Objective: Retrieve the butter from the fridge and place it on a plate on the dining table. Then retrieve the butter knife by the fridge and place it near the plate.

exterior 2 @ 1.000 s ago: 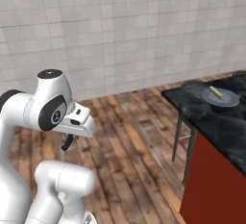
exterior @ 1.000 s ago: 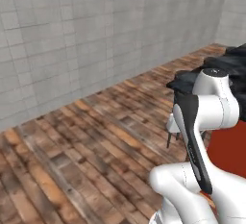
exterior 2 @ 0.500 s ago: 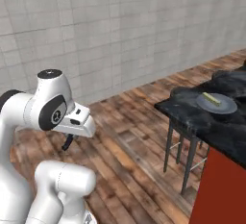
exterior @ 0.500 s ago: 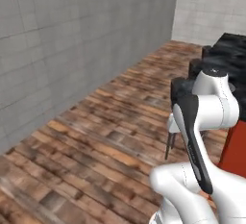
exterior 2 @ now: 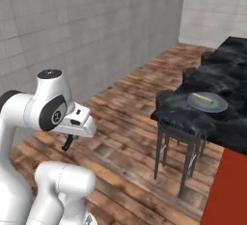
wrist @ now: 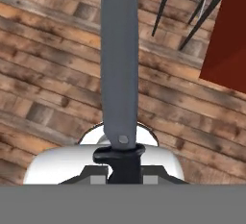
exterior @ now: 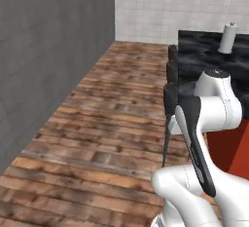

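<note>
The gripper (wrist: 120,163) is clenched on the butter knife (wrist: 120,59), whose grey blade juts straight out over the wooden floor (wrist: 48,74). The job now is carrying it to the dining table (exterior 2: 222,69); keep the blade level and approach slowly, setting it beside the plate (exterior 2: 207,102), where the butter (exterior 2: 201,97) already lies.

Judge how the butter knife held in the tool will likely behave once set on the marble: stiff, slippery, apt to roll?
The butter knife runs straight out from the tool without sagging, so probably stiff. Its flat, slim blade suggests it lies still rather than rolls. Its smooth grey surface may slide on the glossy dining table.
</note>
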